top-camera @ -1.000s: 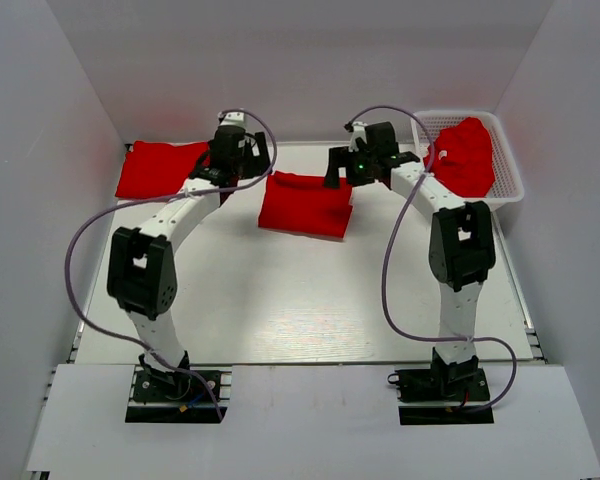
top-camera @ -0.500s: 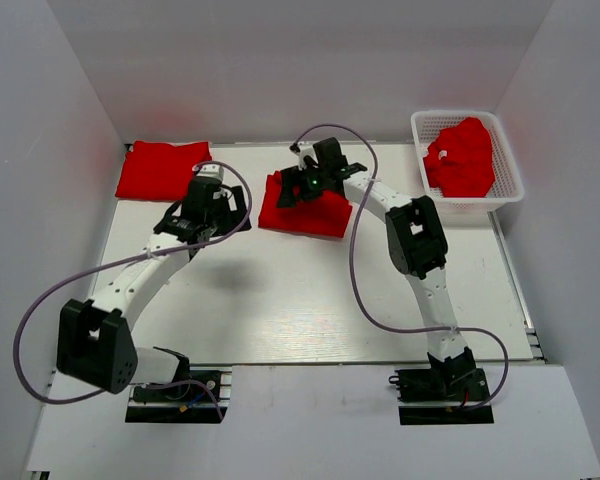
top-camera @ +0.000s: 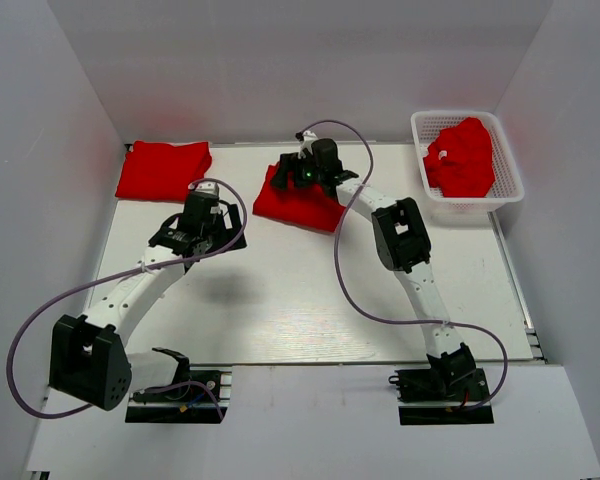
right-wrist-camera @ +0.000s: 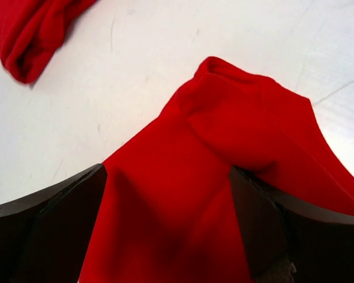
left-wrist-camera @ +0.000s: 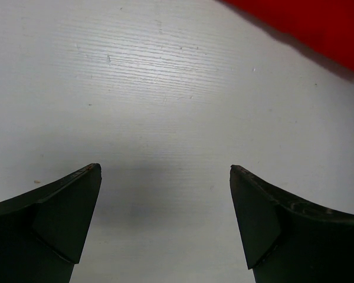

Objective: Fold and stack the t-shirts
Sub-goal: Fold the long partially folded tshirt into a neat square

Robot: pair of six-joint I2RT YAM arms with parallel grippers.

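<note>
A folded red t-shirt [top-camera: 305, 203] lies at the back middle of the table. My right gripper [top-camera: 286, 180] is low over its left end, jaws wide open, with the red cloth [right-wrist-camera: 183, 194] bunched between the fingers [right-wrist-camera: 53, 218]. A second folded red t-shirt [top-camera: 163, 169] lies at the back left and also shows in the right wrist view [right-wrist-camera: 29, 29]. More red t-shirts [top-camera: 462, 157] are heaped in the basket. My left gripper [top-camera: 208, 222] is open and empty over bare table [left-wrist-camera: 165, 88], with a red edge [left-wrist-camera: 324, 23] at its upper right.
The white lattice basket [top-camera: 510, 185] stands at the back right. White walls close in the table on the left, back and right. Purple cables loop from both arms over the table.
My right gripper has swung left from beside the basket onto the middle t-shirt, which shifted slightly left. My left arm has drawn back from the back-left t-shirt towards the table's middle left.
</note>
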